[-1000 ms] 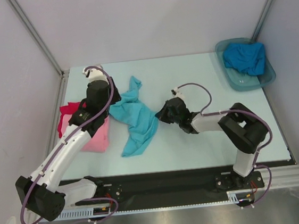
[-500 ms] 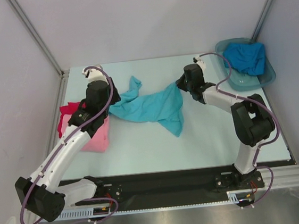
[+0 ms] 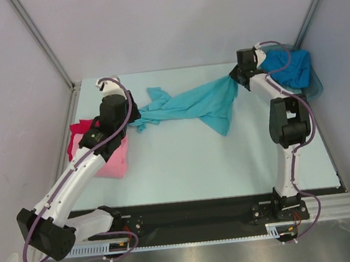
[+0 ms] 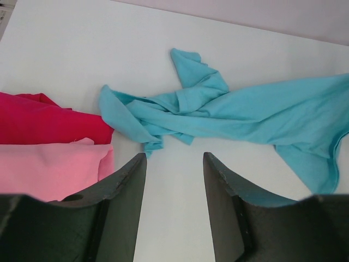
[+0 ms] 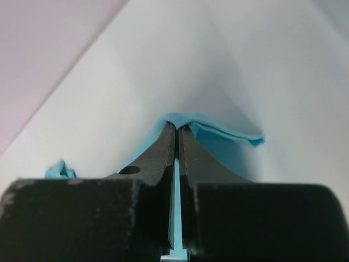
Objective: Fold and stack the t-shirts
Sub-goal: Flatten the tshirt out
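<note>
Fabric of the turquoise t-shirt fills the closed right jaws; left jaws gape.

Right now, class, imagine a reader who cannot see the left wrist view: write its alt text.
A turquoise t-shirt stretches across the pale table, bunched at its left end, beyond the open, empty left gripper. At the picture's left edge, a red t-shirt lies against a pink t-shirt.

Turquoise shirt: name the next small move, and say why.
Probably ease the left hand down and close it on the bunched end of the turquoise shirt. The right hand is shut on the other end, the cloth stretched between, while the left hand is open well above it.
</note>
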